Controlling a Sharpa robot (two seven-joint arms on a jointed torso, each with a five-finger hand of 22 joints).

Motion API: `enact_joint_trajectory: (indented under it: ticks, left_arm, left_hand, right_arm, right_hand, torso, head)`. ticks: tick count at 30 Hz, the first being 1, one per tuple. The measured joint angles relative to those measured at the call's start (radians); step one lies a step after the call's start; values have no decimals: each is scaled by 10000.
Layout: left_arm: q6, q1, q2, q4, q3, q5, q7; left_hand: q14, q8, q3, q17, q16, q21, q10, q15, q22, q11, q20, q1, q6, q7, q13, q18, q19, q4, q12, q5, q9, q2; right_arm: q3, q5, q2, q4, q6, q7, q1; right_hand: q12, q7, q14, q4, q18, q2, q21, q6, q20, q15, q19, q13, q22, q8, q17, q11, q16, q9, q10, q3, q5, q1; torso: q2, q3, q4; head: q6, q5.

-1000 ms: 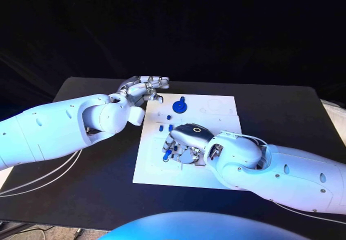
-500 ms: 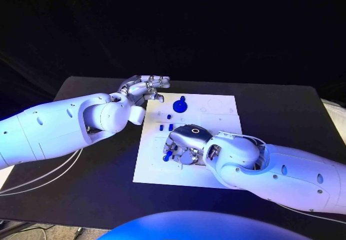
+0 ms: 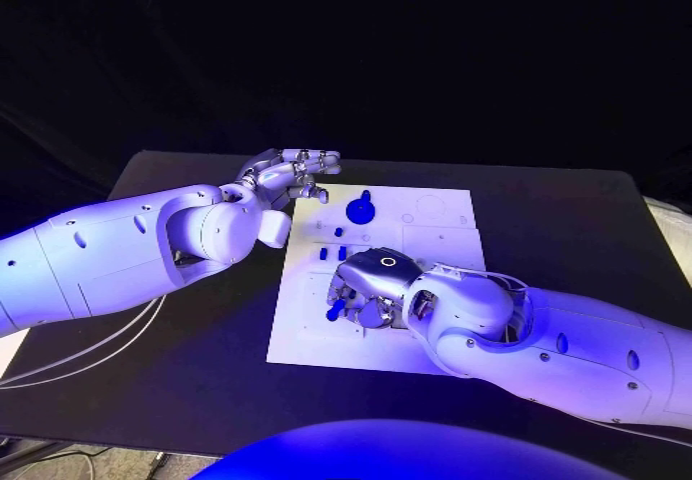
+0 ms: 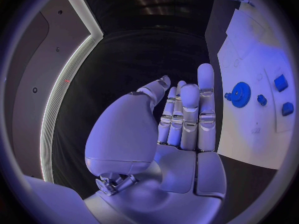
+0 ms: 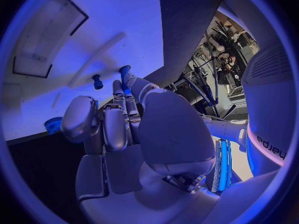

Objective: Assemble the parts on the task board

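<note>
Over the board's near-left part, right hand (image 3: pixel 368 285): palm down, fingers curled, pinching a small blue peg (image 3: pixel 335 311) that points down at the board; in the right wrist view the peg (image 5: pixel 125 75) sticks out past the fingertips, close above the white plate.
Beside that peg: a second small blue pin (image 5: pixel 97 81) stands on the board, just apart from the held one.
Left hand (image 3: pixel 289 174): beyond the board's far-left corner, above the dark surface, holding nothing; in the left wrist view its fingers (image 4: pixel 187 115) are straight and close together, thumb set a little apart.
Board (image 3: pixel 440 240): white plate in the middle of the surface, long side running away from the robot, with shallow recesses in its far-right part.
Gear (image 3: pixel 359 211): blue, toothed, lying on the far part of the board, near the left hand but apart from it; it also shows in the left wrist view (image 4: pixel 239 94).
Small blocks (image 3: pixel 340 233): a few blue pieces on the board between the gear and the right hand, apart from both.
Surface (image 3: pixel 577 220): black, bearing the board.
</note>
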State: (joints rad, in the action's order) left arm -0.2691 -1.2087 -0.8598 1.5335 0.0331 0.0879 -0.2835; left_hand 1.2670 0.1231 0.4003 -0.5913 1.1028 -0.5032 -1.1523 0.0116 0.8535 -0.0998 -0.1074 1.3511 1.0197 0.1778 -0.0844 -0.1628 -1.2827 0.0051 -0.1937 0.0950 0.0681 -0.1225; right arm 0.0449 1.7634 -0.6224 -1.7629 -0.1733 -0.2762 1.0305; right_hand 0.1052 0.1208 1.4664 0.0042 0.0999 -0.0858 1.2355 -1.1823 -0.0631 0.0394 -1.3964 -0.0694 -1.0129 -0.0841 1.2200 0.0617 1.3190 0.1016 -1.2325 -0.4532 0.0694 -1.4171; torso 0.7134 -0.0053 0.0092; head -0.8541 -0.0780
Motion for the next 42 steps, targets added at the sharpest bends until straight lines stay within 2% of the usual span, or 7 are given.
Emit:
enact_joint_trajectory:
  ticks: [7,9,14,26,32,37,42]
  left_arm:
    - [7,0,1,0,0,0,3]
    - [9,0,5,0,0,0,4]
    - [14,0,13,1,0,1,6]
    - [24,0,19,1,0,2,8]
    - [26,0,15,-7,0,2,10]
    - [28,0,9,-16,0,2,12]
    - [30,0,10,-20,0,2,15]
  left_hand:
    - [0,0,0,0,0,0,0,0,-3,0,0,0,0,0,0,1,0,0,0,0,0,0]
    - [0,0,0,-1,0,0,0,0,-8,0,0,0,0,0,0,1,0,0,0,0,0,0]
    - [0,0,0,0,0,0,0,0,-8,0,0,0,0,0,0,1,0,0,0,0,0,0]
    - [0,0,0,-1,0,0,0,0,-7,0,0,0,0,0,0,2,0,0,0,0,0,0]
    - [-14,0,0,-1,0,0,36,14,-7,-36,0,0,0,0,0,1,0,0,-37,0,0,0]
    - [-14,0,1,-1,0,0,36,15,-7,-36,0,0,0,0,0,0,0,0,-37,0,0,0]
    - [-14,0,0,-1,0,0,36,15,-6,-36,0,0,0,0,0,1,0,0,-37,0,0,0]
  right_arm:
    - [1,80,136,67,128,-79,-4]
    - [0,87,178,99,182,-95,-5]
    - [15,85,211,182,344,-154,-11]
    - [29,-42,144,233,347,-186,-25]
    - [30,-144,17,167,88,-140,-39]
    - [30,-266,-25,64,-161,-67,-54]
    - [30,-371,-32,-7,-296,-2,-66]
  right_hand:
    - [-28,-11,0,0,0,10,0,19,-35,-73,35,0,30,16,-32,-1,0,10,-1,3,-4,54]
    - [-151,76,1,48,0,-47,0,148,-41,-117,41,-2,55,113,-61,-33,0,10,-27,51,153,343]
    - [-418,342,17,207,-1,-374,-155,1028,-253,-341,178,70,274,209,-199,285,-61,-236,898,270,353,871]
    - [-418,453,-18,161,0,-594,-194,1843,-395,-450,179,70,380,209,-280,449,-62,-343,1957,1038,232,930]
    - [-245,430,-18,124,1,-592,-195,1891,-394,-450,179,37,378,209,-281,426,-62,-343,1959,1182,232,928]
    - [142,326,-18,98,1,-421,-194,1785,-394,-450,179,-7,322,209,-281,301,-62,-322,1182,1208,232,757]
    - [294,284,1,98,0,-422,-152,1741,-337,-354,122,-28,249,209,-260,162,-62,-322,628,1208,293,758]
  torso:
    - [-1,-7,-6]
    - [-2,-12,-7]
    - [-7,-12,-12]
    - [-6,0,-11]
    - [2,6,-12]
    - [6,10,-11]
    - [6,9,-2]
  head:
    - [-12,-4]
    - [-12,-3]
    - [-8,11]
    - [28,33]
    - [30,33]
    - [24,33]
    - [6,33]
